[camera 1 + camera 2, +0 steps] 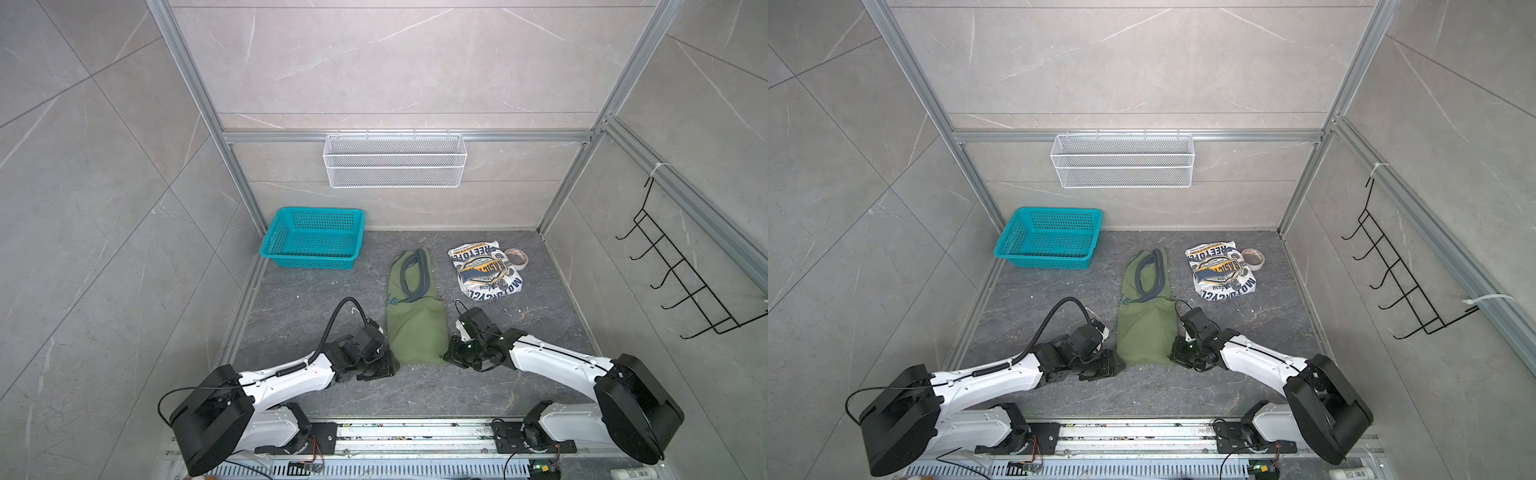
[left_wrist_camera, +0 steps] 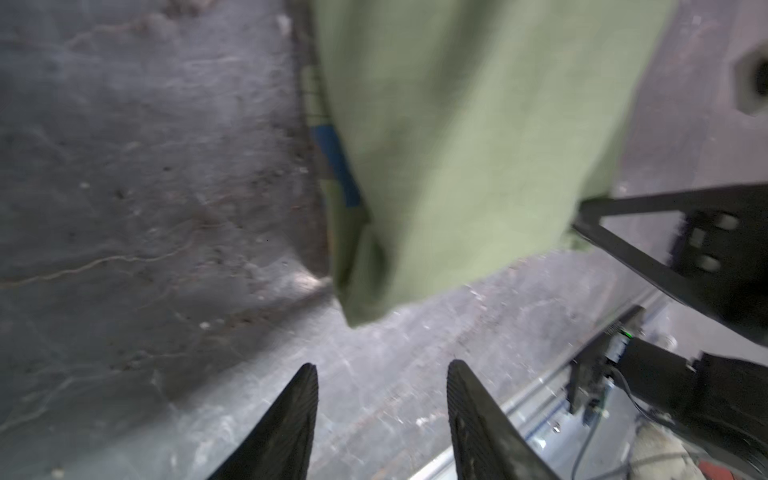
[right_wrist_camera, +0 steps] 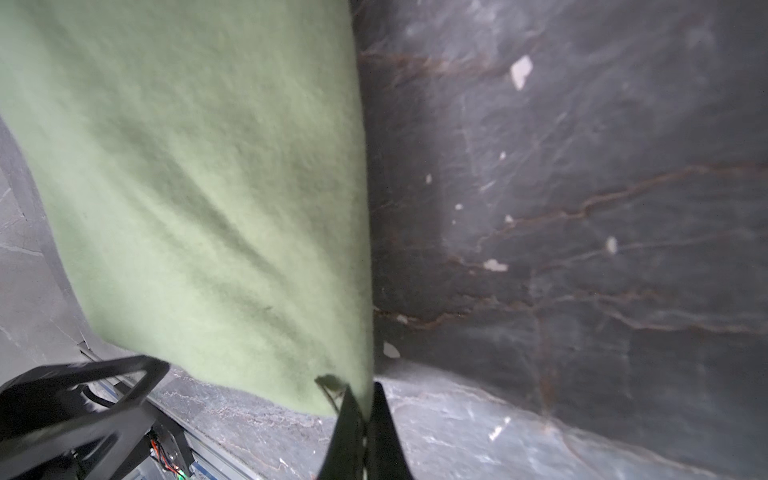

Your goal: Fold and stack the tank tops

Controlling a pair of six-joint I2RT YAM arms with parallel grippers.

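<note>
Two grippers sit at the near corners of the olive tank top (image 1: 415,332), which lies folded lengthwise into a narrow strip in the middle of the dark tabletop (image 1: 316,303), its neck end pointing toward the back wall. In the left wrist view the left gripper (image 2: 382,365) has its jaws well apart with only bare tabletop between them. The cloth's near corner lies just ahead of the fingertips without touching them, so this gripper holds nothing. In the right wrist view the right gripper (image 3: 362,388) has its jaws pressed together on the hem corner of the olive cloth, with a pinch of fabric caught between the tips. In both top views the white tank top (image 1: 486,272) lies as a folded bundle with its lettered graphic up, apart from the olive one on the right and just beside a tape roll (image 1: 516,258). A teal basket (image 1: 311,239) stands at the back left, well apart from both shirts.
</note>
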